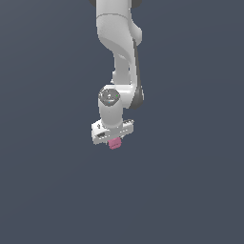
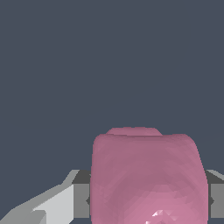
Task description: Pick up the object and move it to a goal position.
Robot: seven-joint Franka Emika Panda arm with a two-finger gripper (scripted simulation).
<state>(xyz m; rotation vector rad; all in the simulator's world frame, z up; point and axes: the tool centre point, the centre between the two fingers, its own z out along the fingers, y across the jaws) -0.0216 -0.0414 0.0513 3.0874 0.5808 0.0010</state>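
The object is a small pink block with rounded edges (image 1: 114, 143). It sits directly under the white gripper (image 1: 113, 139) at the end of the white arm, and only its lower part shows below the hand in the exterior view. In the wrist view the pink block (image 2: 148, 179) fills the space between the two grey fingers (image 2: 81, 194), which press against its sides. The gripper is shut on the block. No goal marker shows in either view.
The background is a uniform dark blue-grey surface in both views. The white arm (image 1: 121, 57) reaches down from the top of the exterior view. Nothing else shows.
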